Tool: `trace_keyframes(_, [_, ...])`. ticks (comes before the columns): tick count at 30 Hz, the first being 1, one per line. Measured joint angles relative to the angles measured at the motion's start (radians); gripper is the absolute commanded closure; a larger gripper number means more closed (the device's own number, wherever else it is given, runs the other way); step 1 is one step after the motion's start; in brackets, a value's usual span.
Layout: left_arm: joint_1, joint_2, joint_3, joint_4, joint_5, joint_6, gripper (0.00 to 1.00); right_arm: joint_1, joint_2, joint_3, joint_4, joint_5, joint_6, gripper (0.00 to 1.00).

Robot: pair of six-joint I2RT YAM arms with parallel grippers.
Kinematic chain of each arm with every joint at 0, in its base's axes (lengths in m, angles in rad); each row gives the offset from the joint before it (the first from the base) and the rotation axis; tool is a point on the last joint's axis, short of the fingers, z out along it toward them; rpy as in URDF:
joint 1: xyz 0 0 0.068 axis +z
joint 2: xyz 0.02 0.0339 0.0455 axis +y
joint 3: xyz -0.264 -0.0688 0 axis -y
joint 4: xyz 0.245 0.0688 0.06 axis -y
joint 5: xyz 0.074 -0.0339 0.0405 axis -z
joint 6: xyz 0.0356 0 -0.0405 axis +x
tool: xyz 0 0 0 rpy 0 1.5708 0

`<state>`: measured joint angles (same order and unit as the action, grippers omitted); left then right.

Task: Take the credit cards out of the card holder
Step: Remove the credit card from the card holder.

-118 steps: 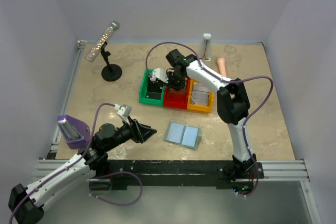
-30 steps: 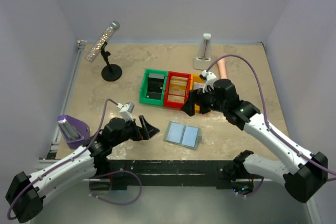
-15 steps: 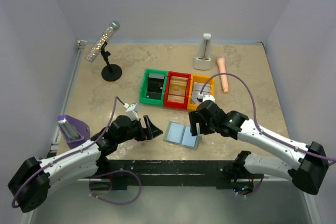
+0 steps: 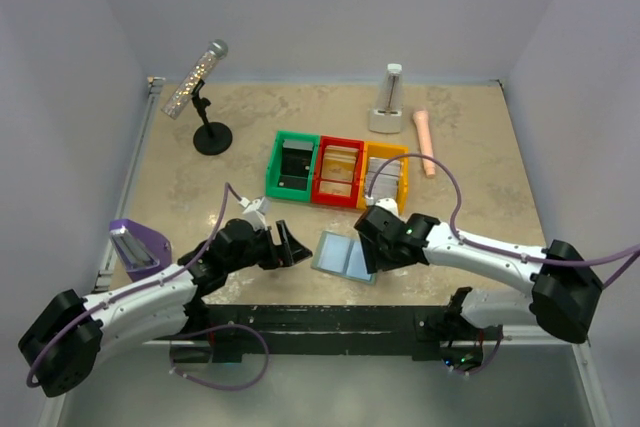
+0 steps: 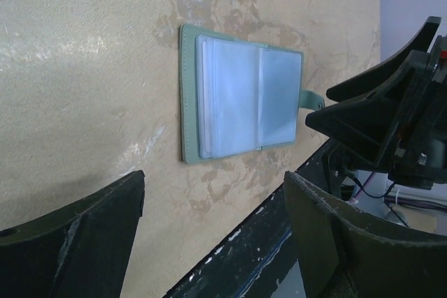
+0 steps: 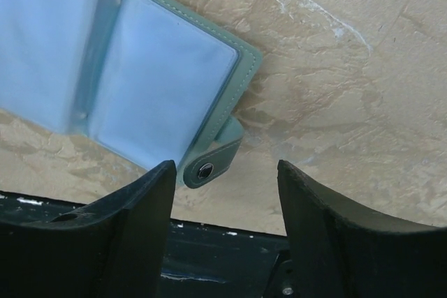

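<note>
The card holder [image 4: 348, 255] lies open and flat near the table's front edge, grey-green outside with two pale blue pocket panels [image 5: 241, 102] [image 6: 140, 68]. I cannot tell whether credit cards sit in its pockets. My left gripper [image 4: 287, 245] is open just left of the holder and apart from it; in its wrist view the left gripper [image 5: 213, 197] has only bare table between its fingers. My right gripper [image 4: 374, 253] is at the holder's right edge. In the wrist view the right gripper [image 6: 225, 172] is open, with the snap tab [image 6: 211, 162] close to its left finger.
Green [image 4: 275, 172], red [image 4: 339, 194] and yellow [image 4: 405, 187] bins stand behind the holder, each with a flat card-like thing inside. A microphone on a black stand [image 4: 211, 137], a white upright object [image 4: 388, 107] and a pink stick [image 4: 424, 142] stand farther back. A purple object [image 4: 135, 247] sits at left.
My right arm has swung from the bins down to the holder's right edge, and its jaws have widened. My left gripper has crept a little towards the holder's left side.
</note>
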<state>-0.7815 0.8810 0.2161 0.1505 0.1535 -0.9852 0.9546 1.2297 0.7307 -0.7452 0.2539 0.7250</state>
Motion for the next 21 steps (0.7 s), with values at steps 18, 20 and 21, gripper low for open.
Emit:
trace_keyframes(18, [0.000, 0.017, 0.000, 0.028, 0.013, -0.001, 0.17, 0.001, 0.063, 0.012, -0.034, 0.025, 0.010, 1.00])
trace_keyframes(20, [0.000, 0.020, 0.000, 0.031, 0.018, -0.001, 0.17, 0.001, 0.056, 0.018, -0.036, 0.026, 0.003, 1.00])
trace_keyframes(21, [0.000, 0.022, 0.000, 0.032, 0.019, -0.001, 0.17, 0.001, 0.053, 0.022, -0.037, 0.026, -0.002, 1.00])
